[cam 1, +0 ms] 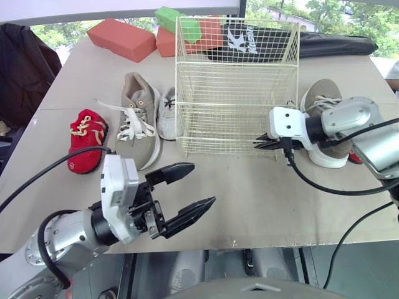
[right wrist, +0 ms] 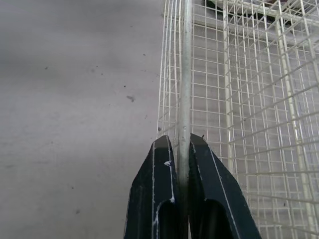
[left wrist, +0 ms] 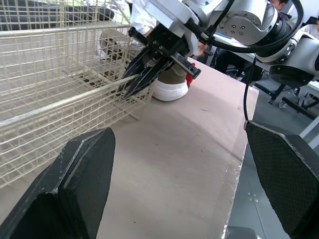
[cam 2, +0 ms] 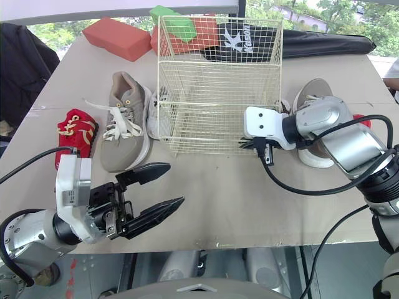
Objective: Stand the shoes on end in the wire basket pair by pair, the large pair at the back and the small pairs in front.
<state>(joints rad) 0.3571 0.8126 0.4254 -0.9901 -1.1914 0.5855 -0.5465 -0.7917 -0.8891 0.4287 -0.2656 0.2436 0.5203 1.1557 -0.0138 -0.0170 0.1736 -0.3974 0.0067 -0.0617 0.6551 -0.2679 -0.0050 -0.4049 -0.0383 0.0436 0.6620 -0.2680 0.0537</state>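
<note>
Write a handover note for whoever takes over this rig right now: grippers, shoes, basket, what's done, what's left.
Left gripper: open, empty, hovering over the table near its front edge.
Right gripper: shut on a wire at the wire basket front right corner.
Left of the basket: red shoe, large grey shoe, small white shoe. Right of it: second large grey shoe, behind the right arm.
Done: nothing; no shoes in the basket.
Left: every pair.

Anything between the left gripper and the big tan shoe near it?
Nothing visible. The open left gripper hovers over bare table near the toe of the tan shoe; the red shoe lies off to its left.
</note>
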